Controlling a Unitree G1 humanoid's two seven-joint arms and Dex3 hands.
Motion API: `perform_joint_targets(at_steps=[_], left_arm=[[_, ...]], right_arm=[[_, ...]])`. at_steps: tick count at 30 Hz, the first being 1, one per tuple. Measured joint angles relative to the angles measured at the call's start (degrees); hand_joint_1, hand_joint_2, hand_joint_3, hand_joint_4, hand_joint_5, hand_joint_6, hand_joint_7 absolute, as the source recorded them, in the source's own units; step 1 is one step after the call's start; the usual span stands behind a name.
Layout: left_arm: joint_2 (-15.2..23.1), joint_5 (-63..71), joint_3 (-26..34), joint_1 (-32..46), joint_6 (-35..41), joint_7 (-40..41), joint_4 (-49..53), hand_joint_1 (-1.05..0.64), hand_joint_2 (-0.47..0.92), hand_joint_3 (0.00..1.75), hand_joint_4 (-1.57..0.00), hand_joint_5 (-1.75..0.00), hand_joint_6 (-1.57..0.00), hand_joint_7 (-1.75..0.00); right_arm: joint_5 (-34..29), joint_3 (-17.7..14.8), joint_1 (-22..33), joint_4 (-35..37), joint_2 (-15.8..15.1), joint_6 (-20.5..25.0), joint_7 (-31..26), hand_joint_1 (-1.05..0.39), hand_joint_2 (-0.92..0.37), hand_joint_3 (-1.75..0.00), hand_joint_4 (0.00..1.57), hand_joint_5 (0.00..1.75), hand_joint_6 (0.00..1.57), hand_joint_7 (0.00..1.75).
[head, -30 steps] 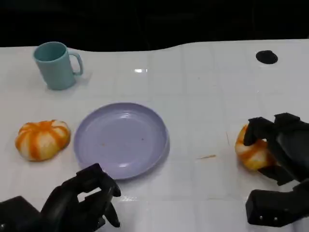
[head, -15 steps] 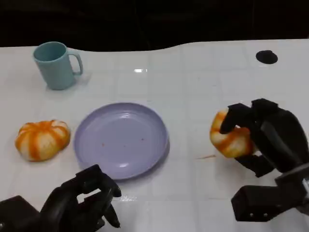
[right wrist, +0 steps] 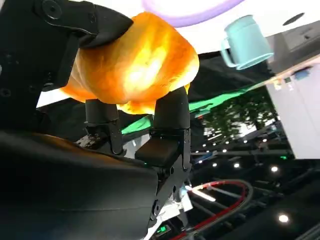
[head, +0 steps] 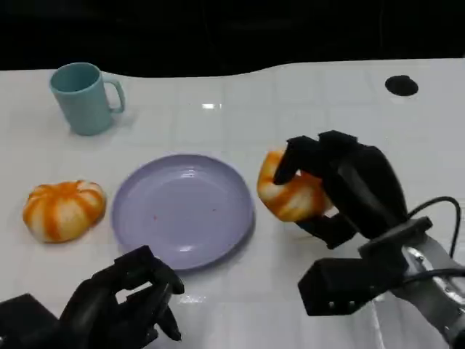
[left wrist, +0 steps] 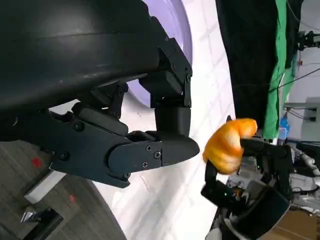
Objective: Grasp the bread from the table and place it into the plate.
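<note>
1. One relation decides our coming move: the bread [head: 290,195] in our right hand [head: 341,193] sits just beside the right rim of the lilac plate [head: 182,211], lifted clear of the white table [head: 305,123], and the plate's centre lies to the left of it as the head view shows things.
2. We grip the bread with the fingers [head: 294,156] curled over its top and more of the hand beneath; the right wrist view shows the orange and white roll [right wrist: 132,65] pinched firmly between black fingers.
3. We judge that the carry is roughly at the plate's edge, so what remains is a short sideways travel over the dish, then a lowering and a release.
4. Our left hand [head: 123,302] rests low near the front of the table, just below the plate's near rim, fingers curled in and holding nothing.
5. Two bystanders matter: a second bread roll [head: 64,209] lies on the table left of the plate, well apart from our right hand, and a teal mug [head: 83,98] stands farther back.
</note>
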Motion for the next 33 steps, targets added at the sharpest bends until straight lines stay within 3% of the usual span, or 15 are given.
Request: perform_joint_targets(at_steps=[3,7,15,24,30,33], left_arm=[[0.03,-0.01,-0.01,0.08,0.0,0.0,-0.05,-0.51,0.92,0.5,-0.69,-1.72,-0.65,-1.38],[0.07,-0.18,-0.01,0.21,0.01,-0.01,-0.3,-0.51,0.92,0.49,-0.69,-1.71,-0.65,-1.37],[0.2,-0.26,-0.03,0.72,0.07,-0.01,-0.78,-0.51,0.92,0.48,-0.69,-1.69,-0.66,-1.35],[0.21,-0.26,-0.13,0.97,0.08,-0.01,-1.13,-0.5,0.92,0.46,-0.7,-1.67,-0.67,-1.33],[0.21,-0.22,-0.2,1.23,0.07,-0.01,-1.21,-0.48,0.92,0.46,-0.7,-1.66,-0.67,-1.32],[0.21,-0.23,-0.27,1.35,0.07,-0.01,-1.35,-0.49,0.92,0.46,-0.7,-1.66,-0.68,-1.31]], right_arm=[[-0.01,1.01,-1.65,1.68,1.61,0.81,0.6,-0.09,-0.19,-1.44,1.04,1.75,0.85,1.6],[0.16,2.33,-4.28,5.47,3.79,1.16,1.95,-0.14,-0.24,-1.44,1.04,1.75,0.82,1.67],[0.18,4.98,-10.7,17.04,9.37,0.76,0.95,-0.17,-0.3,-1.33,1.01,1.75,0.77,1.73],[1.71,5.71,-17.33,27.93,16.01,1.16,1.04,-0.16,-0.29,-1.33,0.98,1.75,0.76,1.65],[4.23,5.05,-19.83,32.94,19.34,2.99,2.68,-0.15,-0.43,-1.04,0.86,1.75,0.87,1.03],[5.74,4.42,-20.48,34.86,20.46,4.27,4.59,-0.23,-0.64,-0.64,0.67,1.31,0.79,0.69]])
